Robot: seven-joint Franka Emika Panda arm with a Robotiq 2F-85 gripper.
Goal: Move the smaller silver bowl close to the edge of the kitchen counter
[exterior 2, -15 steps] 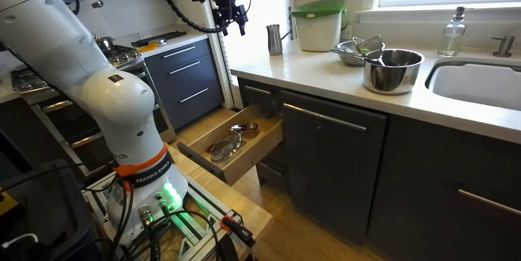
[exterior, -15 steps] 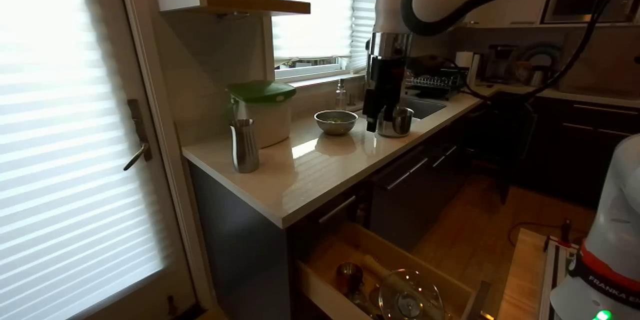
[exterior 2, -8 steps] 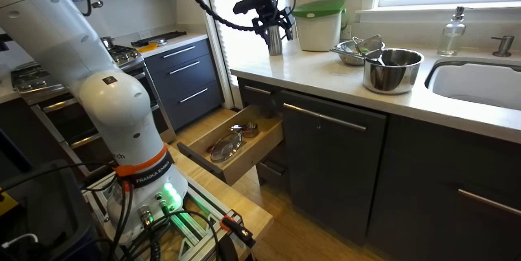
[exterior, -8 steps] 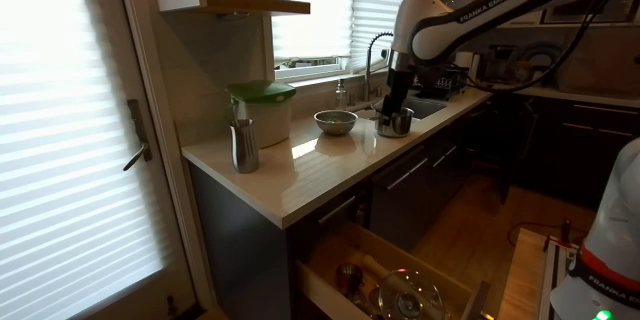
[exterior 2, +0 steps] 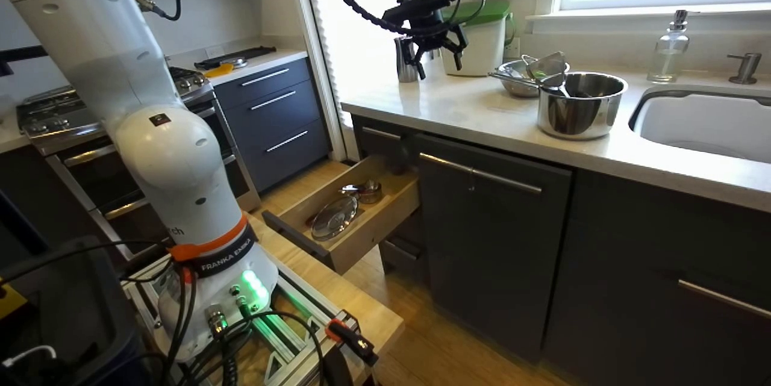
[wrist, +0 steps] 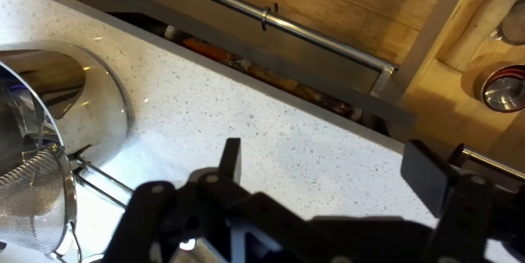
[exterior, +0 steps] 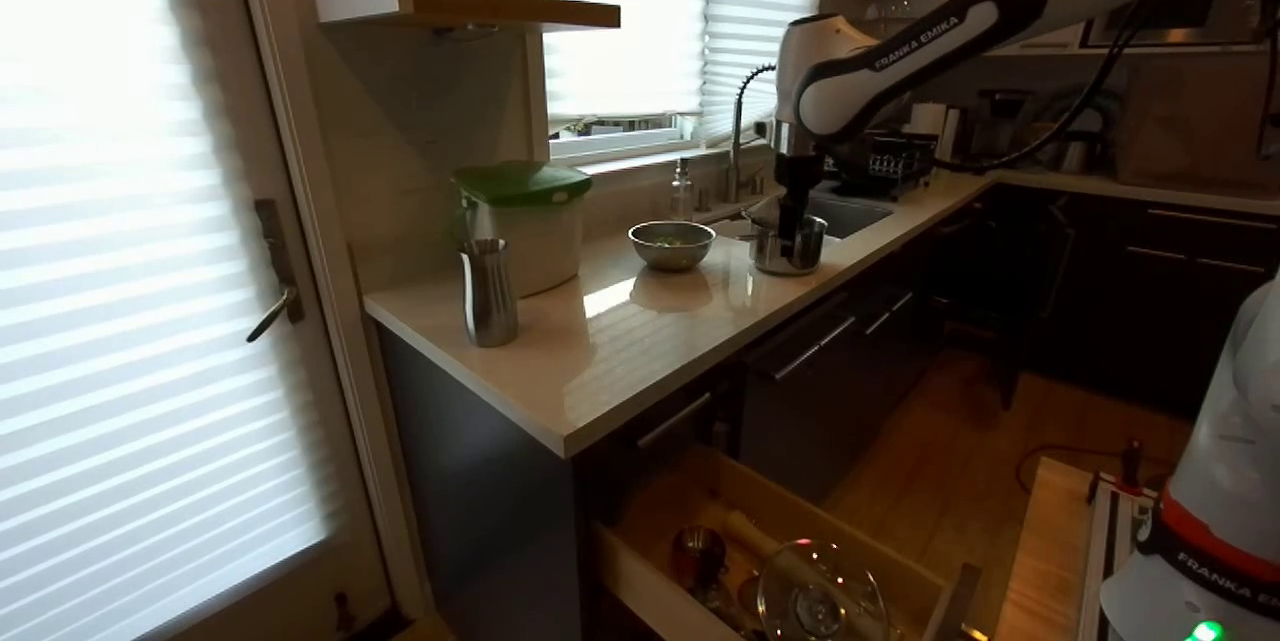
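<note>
1. Wrist view: my end effector (wrist: 322,168) has its fingers spread wide across the lower frame, speckled tabletop (wrist: 295,144) showing between the tips.
2. The left border cuts off the pot (wrist: 100,103) and strainer (wrist: 33,201); a shiny sliver (wrist: 199,252), low and left of centre, is partly covered by the end effector, and I can't identify it.
3. In an exterior view, I have the smaller silver bowl (exterior: 672,256) mid-frame, upright on the tabletop, back from the front edge; its contents are too small to read.
4. In an exterior view, right of centre, strainer and pot partly hide that bowl.
</note>
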